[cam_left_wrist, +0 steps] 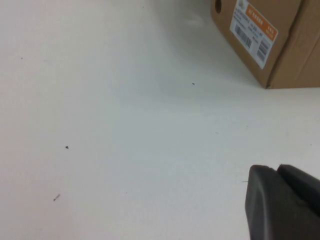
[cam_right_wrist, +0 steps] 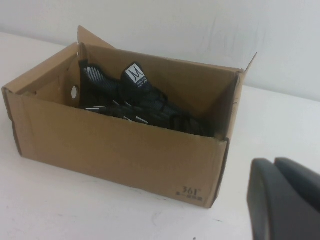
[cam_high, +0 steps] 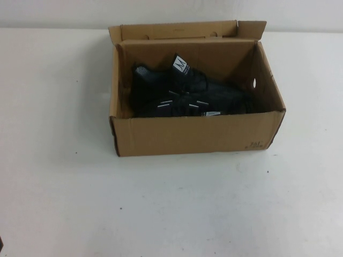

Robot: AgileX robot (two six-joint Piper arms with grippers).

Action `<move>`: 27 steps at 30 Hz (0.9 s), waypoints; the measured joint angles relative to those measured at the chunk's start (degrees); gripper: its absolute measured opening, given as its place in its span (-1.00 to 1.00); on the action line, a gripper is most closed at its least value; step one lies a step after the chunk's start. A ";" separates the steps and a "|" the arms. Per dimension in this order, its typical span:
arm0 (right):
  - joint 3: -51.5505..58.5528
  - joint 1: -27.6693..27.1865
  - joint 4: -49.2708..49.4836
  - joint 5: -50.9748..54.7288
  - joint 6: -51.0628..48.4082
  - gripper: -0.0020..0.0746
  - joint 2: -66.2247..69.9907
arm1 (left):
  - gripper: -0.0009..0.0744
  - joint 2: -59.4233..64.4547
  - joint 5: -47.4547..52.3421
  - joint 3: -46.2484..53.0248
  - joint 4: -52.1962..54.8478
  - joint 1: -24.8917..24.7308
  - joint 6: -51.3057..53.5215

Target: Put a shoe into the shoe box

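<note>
Lying inside the shoe box (cam_high: 193,134), the shoe (cam_high: 182,91) is a black mesh sneaker with short silver-white dashes along its side and a white tongue label carrying a dark logo; its tongue stands up above the rest of the upper, and the heel end shows a paler speckled lining. The box is plain brown corrugated cardboard, sitting on the white table (cam_high: 64,187) with its lid flap folded back behind the far wall, a small round hole in one end wall and tiny dark print at a lower corner of the near wall. The dark mass in the box may be more than one sneaker, since black blends into black and the near wall hides the soles and lower sides. The left gripper (cam_left_wrist: 280,205) sits low over bare table near one end of the box, which bears a white printed label (cam_left_wrist: 254,31); its fingers are pressed together on nothing. The right gripper (cam_right_wrist: 285,200) hangs just off the box's near corner, likewise clenched and empty, cut off by the frame edge.
</note>
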 joint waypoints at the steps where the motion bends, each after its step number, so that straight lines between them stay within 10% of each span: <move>1: 0.00 0.00 0.00 0.00 0.00 -0.99 0.00 | -0.98 0.00 0.00 0.00 0.00 0.00 0.00; 27: 0.00 -4.07 0.00 1.15 0.00 -0.99 -11.95 | -0.98 0.00 0.00 0.00 0.00 7.11 0.00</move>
